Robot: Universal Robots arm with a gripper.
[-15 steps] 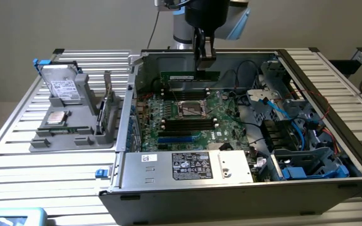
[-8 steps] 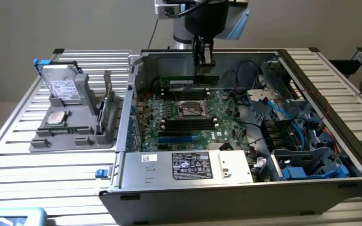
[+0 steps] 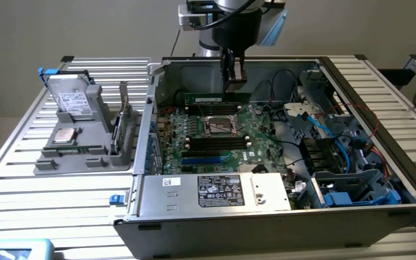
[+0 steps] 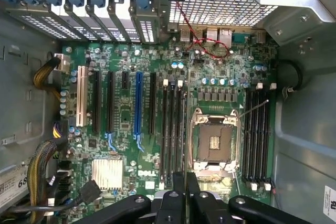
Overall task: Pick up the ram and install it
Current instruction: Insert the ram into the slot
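The ram (image 3: 216, 99) stands on edge, pale label facing out, along the far side of the processor socket (image 3: 221, 124) inside the open computer case (image 3: 266, 216). Its lower edge is hidden behind board components, so I cannot tell whether it is seated. My gripper (image 3: 235, 80) hangs directly over its top edge, towards the exterior view's right of its middle. My fingers (image 4: 178, 192) are pressed together, but I cannot tell whether they pinch the stick. In the wrist view they are cut off by the picture's bottom edge. A grey parts holder (image 3: 85, 162) sits beside the case on the slatted table (image 3: 49, 200).
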